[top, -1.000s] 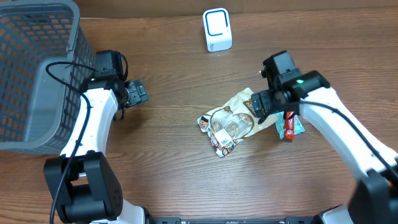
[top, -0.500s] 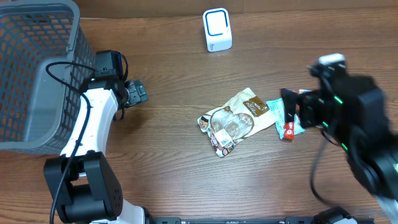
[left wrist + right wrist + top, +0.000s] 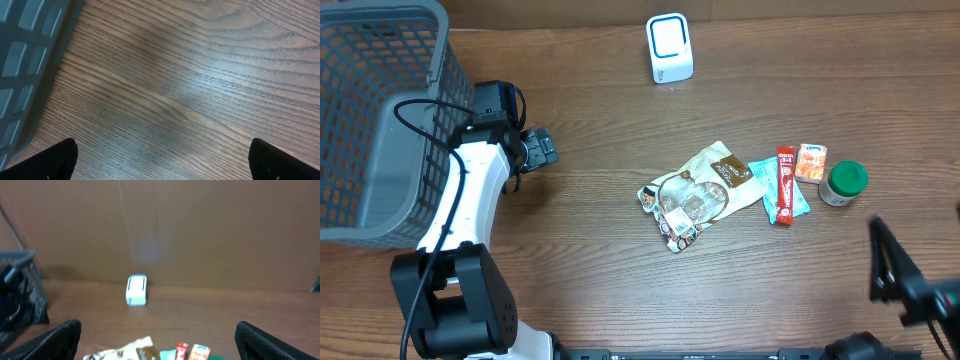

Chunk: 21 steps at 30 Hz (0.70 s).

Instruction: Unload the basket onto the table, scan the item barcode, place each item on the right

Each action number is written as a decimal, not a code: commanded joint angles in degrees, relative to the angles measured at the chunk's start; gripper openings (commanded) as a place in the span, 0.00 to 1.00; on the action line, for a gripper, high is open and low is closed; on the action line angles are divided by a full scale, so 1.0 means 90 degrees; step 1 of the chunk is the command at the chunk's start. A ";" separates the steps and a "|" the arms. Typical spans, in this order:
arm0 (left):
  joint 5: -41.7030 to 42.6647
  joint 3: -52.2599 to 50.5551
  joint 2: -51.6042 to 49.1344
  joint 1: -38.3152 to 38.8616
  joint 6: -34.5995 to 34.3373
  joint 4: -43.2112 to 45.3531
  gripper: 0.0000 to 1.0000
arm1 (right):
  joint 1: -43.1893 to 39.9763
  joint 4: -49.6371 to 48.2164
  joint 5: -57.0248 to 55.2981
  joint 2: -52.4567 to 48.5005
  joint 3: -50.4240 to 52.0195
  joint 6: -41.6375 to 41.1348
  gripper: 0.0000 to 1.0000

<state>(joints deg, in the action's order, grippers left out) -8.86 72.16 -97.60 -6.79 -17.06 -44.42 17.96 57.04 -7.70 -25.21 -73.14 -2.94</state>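
Packet (image 3: 695, 195) apparently beyond right fingers (image 3: 55, 342)

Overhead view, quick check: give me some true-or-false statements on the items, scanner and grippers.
1. The white scanner stands apart from the items. True.
2. The right gripper holds the snack bag. False: the bag lies on the table; the gripper is open and empty.
3. The green-lidded jar sits right of the orange packet. True.
4. The red stick is in the basket. False: it lies on the table by the teal packet.
5. The left gripper is open, near the basket. True.
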 commanded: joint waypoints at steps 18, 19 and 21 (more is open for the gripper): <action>-0.0063 0.0107 0.0153 0.0002 -0.0109 0.0015 1.00 | -0.1474 -0.4532 0.1355 0.2783 0.4935 -0.0036 1.00; -0.0063 0.0107 0.0153 0.0002 -0.0109 0.0015 1.00 | -0.1474 -0.5056 0.1379 0.2778 0.5166 -0.0036 1.00; -0.0063 0.0107 0.0153 0.0002 -0.0109 0.0015 1.00 | -0.1474 -0.6268 0.1443 0.2778 0.5685 -0.0036 1.00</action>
<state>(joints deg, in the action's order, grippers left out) -8.86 72.16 -97.60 -6.79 -17.04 -44.47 4.91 6.59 3.25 -0.91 -26.33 -3.01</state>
